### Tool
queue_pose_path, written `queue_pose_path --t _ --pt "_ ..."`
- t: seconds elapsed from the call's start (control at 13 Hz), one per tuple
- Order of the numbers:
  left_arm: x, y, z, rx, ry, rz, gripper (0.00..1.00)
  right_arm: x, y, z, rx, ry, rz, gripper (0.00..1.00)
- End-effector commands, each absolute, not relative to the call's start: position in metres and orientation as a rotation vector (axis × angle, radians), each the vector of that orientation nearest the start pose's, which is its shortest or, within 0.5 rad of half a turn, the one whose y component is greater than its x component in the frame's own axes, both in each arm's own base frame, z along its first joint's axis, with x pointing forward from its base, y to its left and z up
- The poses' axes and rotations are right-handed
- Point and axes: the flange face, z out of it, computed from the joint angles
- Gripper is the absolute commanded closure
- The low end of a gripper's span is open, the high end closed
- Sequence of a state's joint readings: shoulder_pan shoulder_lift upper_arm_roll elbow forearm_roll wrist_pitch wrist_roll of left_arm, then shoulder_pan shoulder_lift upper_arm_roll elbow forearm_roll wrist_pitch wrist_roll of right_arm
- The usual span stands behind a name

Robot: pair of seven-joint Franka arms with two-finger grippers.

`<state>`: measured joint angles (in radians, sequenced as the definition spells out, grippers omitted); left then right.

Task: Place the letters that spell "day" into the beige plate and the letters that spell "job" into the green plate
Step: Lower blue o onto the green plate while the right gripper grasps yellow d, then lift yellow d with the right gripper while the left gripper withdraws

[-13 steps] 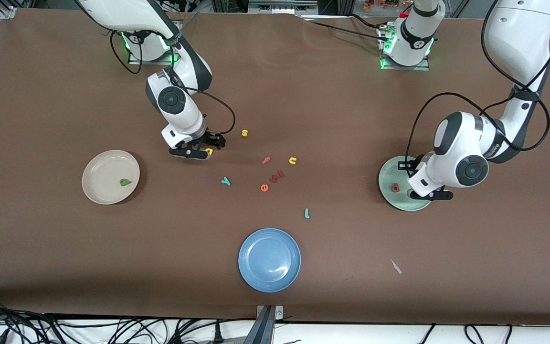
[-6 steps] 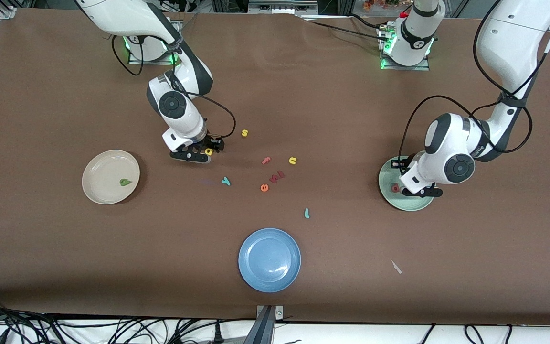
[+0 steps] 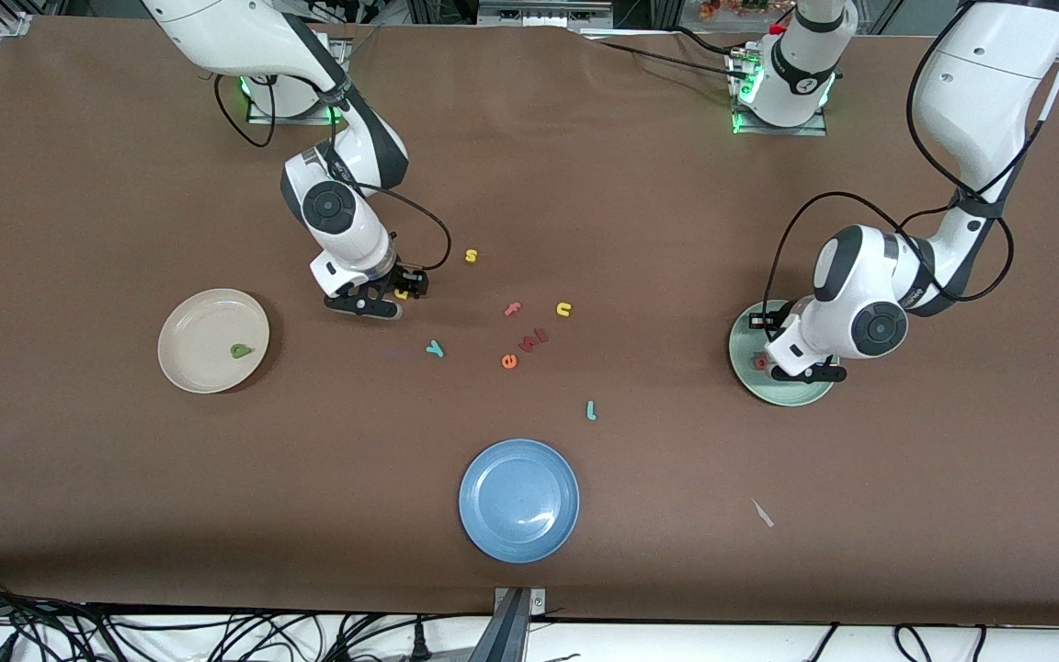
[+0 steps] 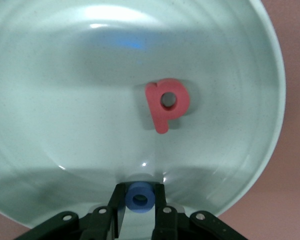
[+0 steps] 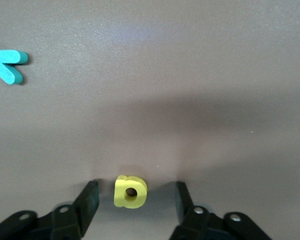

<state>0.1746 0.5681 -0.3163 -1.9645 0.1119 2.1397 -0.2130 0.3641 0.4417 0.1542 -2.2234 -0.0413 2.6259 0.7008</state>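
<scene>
Yellow a (image 5: 130, 191) is being straddled by the right gripper (image 5: 135, 200), fingers apart; blue o (image 4: 141, 197) is being clamped by the left gripper (image 4: 140, 202) over the green plate (image 4: 50, 150).

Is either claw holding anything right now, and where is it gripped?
Left claw pinches the blue o by its outer sides, over the green plate. Right claw straddles the yellow a, gripping nothing yet.

b (image 4: 166, 104) in green plate (image 3: 801, 393) | d (image 3: 240, 350) in beige plate (image 3: 199, 317) | y (image 3: 436, 348), j (image 3: 590, 410) on table (image 3: 125, 515) between plates
</scene>
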Motion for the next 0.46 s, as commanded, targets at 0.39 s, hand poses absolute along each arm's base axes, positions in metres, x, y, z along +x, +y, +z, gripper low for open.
queue_pose_path --t 0.39 --pt "0.589 -0.074 0.246 -3.084 0.014 0.536 0.01 0.474 0.274 0.171 -3.109 0.256 0.066 0.51"
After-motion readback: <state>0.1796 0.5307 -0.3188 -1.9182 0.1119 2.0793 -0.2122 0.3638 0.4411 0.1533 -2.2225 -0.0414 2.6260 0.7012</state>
